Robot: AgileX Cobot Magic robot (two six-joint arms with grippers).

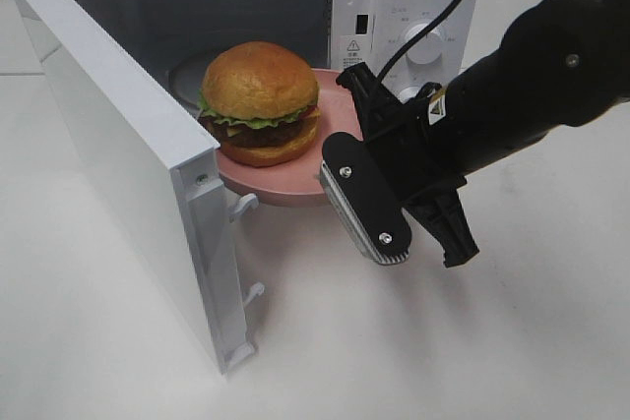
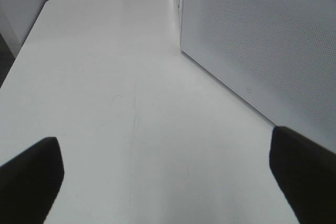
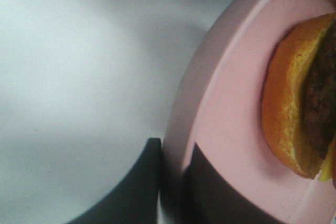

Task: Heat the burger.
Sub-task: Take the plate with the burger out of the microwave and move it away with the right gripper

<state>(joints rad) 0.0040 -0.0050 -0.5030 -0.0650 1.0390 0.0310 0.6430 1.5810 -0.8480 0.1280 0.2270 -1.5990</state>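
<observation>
Bright, even overhead light; white counter (image 1: pixel 512 341) nearly washed out. Soft shadows under microwave door (image 1: pixel 118 145) and right arm. Right wrist view close and blurred: plate (image 3: pixel 226 124) rim and burger (image 3: pixel 294 114) soft. Left wrist view sharp, dark foreground edges unfocused.

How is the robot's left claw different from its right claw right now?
The left gripper is open, holding nothing, above the bare white table. The right gripper is shut on the flat pink round plate's rim, carrying the small round golden-bun burger. Both have dark fingers.
</observation>
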